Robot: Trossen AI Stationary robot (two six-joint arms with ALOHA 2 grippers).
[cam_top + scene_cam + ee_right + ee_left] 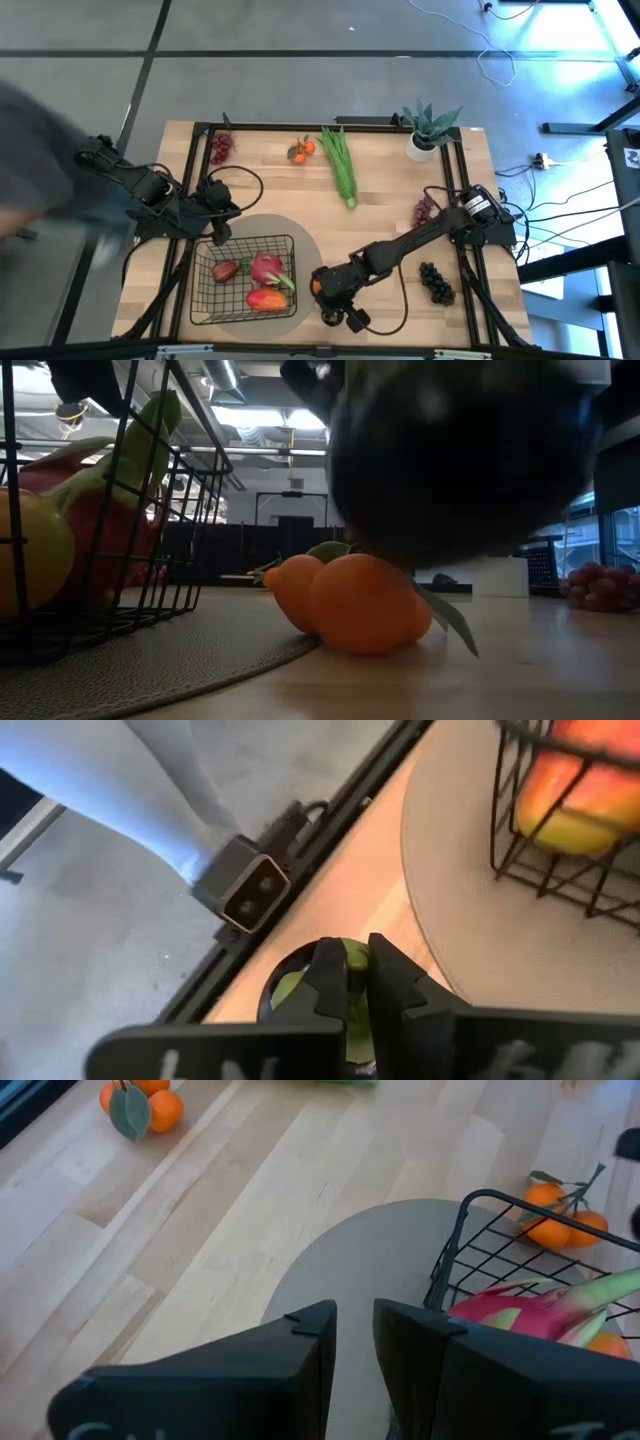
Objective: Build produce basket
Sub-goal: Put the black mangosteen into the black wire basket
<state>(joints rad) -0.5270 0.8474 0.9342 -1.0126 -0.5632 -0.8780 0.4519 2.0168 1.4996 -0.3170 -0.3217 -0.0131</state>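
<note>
The black wire basket (245, 278) stands on a round grey mat and holds a pink dragon fruit (267, 268), a red-orange mango (265, 298) and a small dark red fruit (224, 270). My right gripper (322, 288) is just right of the basket, near the table's near edge, shut on a dark round eggplant (355, 605). A bunch of tangerines shows past the basket in the left wrist view (560, 1220). My left gripper (355, 1340) hovers over the basket's far left corner (218, 238), its fingers a narrow gap apart with nothing between them. My right gripper (355, 980) pinches the green top (347, 960) of the eggplant between its two fingers, coming from above and pointing down. The eggplant hangs below the fingers, clear of the table, and the tangerines sit at the table surface, beside the mat's edge.
Far side of the table: another tangerine pair (302, 150), a long green bunch (342, 165), red grapes (222, 148) and a potted spiky plant (428, 130). More red grapes (427, 208) and dark grapes (437, 282) lie on the right. A blurred person (40, 200) is at the left.
</note>
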